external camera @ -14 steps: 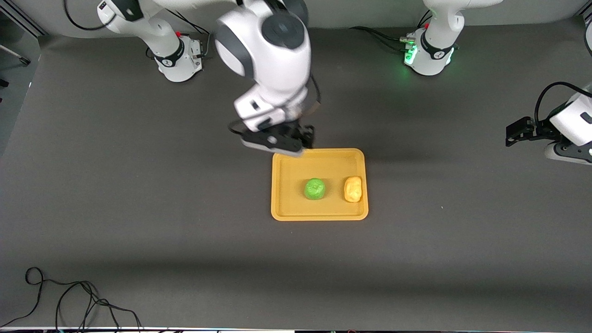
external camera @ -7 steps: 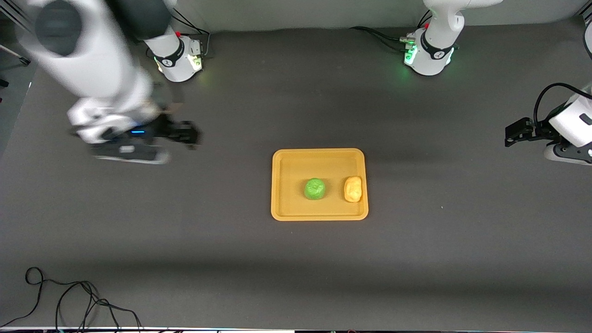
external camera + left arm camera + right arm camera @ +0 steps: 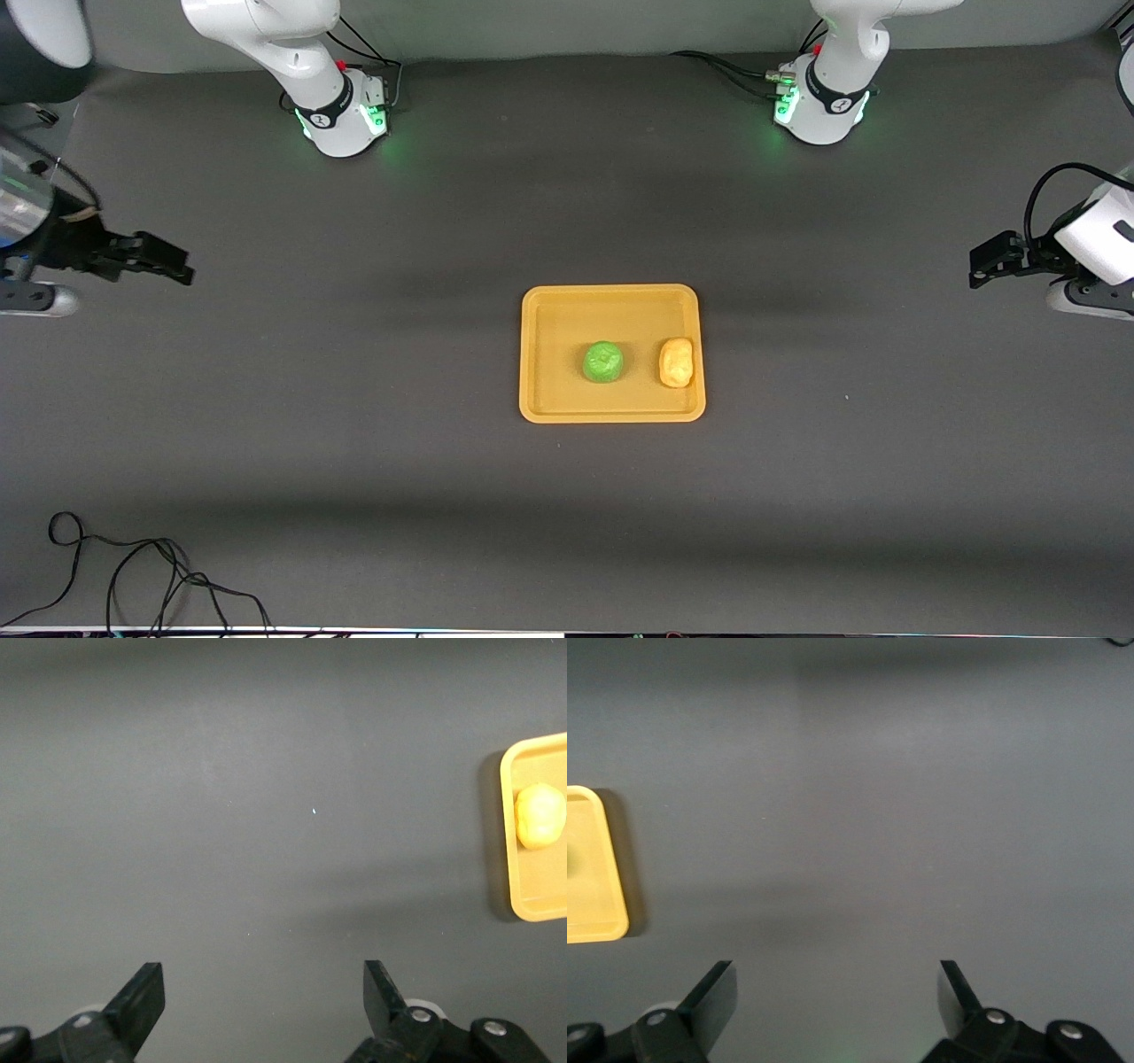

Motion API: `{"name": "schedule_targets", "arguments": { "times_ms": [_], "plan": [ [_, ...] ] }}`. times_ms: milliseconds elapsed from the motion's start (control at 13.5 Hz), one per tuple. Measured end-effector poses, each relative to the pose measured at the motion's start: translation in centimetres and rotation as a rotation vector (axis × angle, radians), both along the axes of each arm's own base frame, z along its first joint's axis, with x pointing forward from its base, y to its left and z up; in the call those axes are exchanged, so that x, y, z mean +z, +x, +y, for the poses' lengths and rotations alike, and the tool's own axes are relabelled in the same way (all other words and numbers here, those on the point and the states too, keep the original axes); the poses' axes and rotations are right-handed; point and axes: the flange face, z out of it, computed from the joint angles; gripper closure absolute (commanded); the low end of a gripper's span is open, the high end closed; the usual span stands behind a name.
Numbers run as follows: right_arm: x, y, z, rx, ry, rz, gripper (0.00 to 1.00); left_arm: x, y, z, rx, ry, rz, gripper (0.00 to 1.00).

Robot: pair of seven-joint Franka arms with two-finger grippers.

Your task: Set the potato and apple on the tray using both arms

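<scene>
Front view shows the small round bright-green apple and the lumpy oblong yellow-orange potato lying side by side on the flat rectangular yellow-orange tray in the middle of the dark tabletop, so the task looks done. The left gripper and right gripper hang with fingers apart and empty over the two ends of the tabletop, probably to keep away from the tray.

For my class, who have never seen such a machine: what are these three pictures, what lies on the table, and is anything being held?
Two white robot arms stand at a dark table. One picture looks down from high across it; the other two come from cameras on each arm's wrist. A yellow tray holds a green apple and a potato. The left gripper and right gripper hang open over bare table at opposite ends, holding nothing.
</scene>
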Motion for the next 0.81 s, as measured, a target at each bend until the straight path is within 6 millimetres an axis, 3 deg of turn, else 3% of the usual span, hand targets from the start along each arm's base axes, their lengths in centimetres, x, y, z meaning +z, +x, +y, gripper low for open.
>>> {"name": "schedule_targets", "arguments": {
  "times_ms": [295,812],
  "plan": [
    [0.0,0.0,-2.2,-0.007,0.002,-0.001,0.0,0.0,0.1,0.0,0.029,0.0,-0.012,0.0],
    [-0.3,0.1,-2.4,-0.005,0.002,-0.004,0.0,0.7,0.2,0.0,0.037,-0.001,-0.025,0.0]
  ]
}}
